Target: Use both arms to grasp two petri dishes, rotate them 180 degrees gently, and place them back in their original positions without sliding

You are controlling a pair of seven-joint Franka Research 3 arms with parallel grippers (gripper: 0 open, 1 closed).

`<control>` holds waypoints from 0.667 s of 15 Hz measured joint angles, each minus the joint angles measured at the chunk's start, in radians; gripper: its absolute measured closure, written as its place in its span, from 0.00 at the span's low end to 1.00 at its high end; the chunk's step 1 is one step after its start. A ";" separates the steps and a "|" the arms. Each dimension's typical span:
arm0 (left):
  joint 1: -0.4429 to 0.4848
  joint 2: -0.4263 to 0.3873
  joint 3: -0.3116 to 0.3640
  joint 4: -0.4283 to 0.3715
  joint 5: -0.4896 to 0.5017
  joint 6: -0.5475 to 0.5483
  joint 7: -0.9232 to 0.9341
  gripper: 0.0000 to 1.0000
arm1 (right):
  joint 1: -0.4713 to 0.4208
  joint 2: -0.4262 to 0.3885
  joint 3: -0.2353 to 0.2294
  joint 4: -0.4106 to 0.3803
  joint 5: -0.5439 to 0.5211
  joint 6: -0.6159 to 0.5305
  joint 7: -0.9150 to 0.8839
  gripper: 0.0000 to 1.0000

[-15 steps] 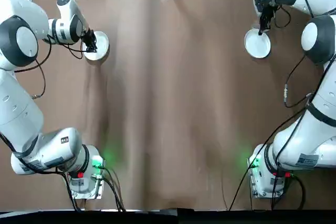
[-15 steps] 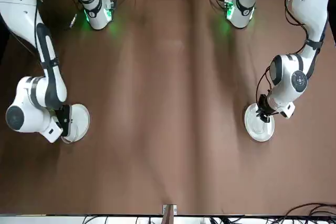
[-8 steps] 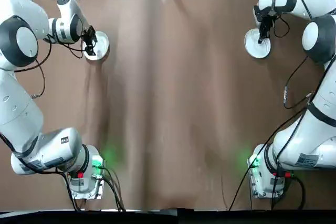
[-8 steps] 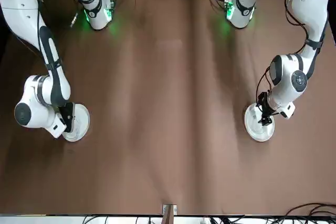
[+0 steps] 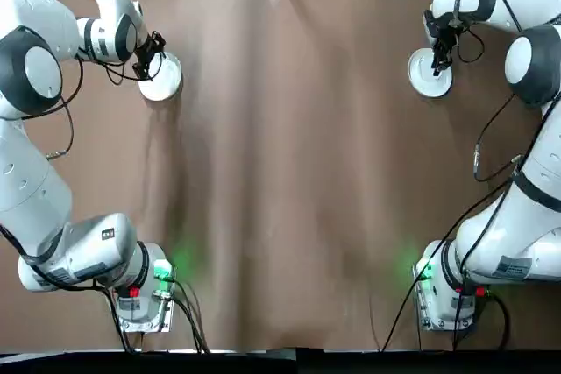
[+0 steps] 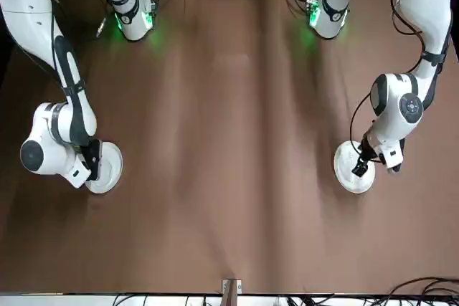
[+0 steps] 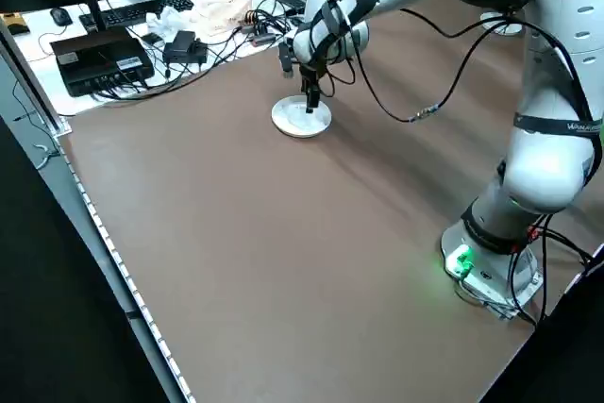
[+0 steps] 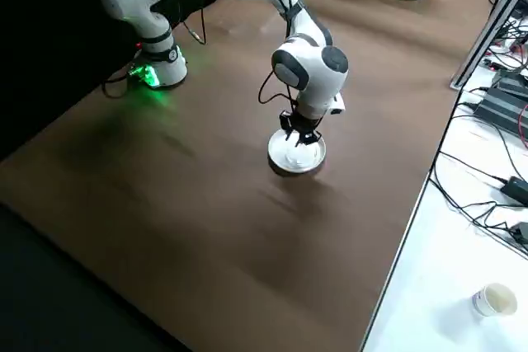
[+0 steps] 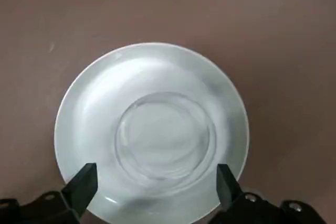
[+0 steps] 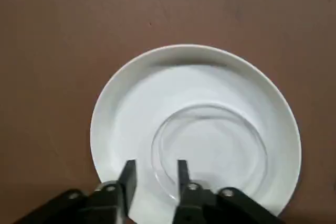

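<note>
Two clear dishes rest on white plates on the brown table (image 5: 280,216), seen from overhead as a clock face: the left dish (image 9: 165,137) on the left plate (image 9: 86,124) at ten o'clock, the right dish (image 10: 212,150) on the right plate (image 10: 126,114) at two. At ten, the left gripper (image 9: 157,165) is open, fingers wide apart. At two, the right gripper (image 10: 157,161) is open too, its fingers closer together. Neither grips a dish.
</note>
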State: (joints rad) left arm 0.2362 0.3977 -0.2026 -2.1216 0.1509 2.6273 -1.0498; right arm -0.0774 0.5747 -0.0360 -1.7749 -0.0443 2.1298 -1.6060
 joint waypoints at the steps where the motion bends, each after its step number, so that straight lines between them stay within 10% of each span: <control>1: 0.000 0.000 0.000 0.008 0.000 0.000 0.100 0.00 | -0.006 0.000 0.000 0.005 0.000 -0.001 -0.001 0.50; 6: -0.003 -0.008 -0.007 0.059 0.001 -0.034 0.591 0.00 | -0.018 -0.011 0.000 0.157 0.001 -0.177 -0.010 0.05; 10: -0.001 -0.032 -0.045 0.157 0.001 -0.178 0.742 0.00 | -0.018 -0.030 0.001 0.325 0.047 -0.319 0.061 0.00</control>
State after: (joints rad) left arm 0.2349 0.3657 -0.2472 -1.9642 0.1521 2.4497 -0.3077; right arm -0.0956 0.5444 -0.0348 -1.4496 0.0029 1.8110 -1.5447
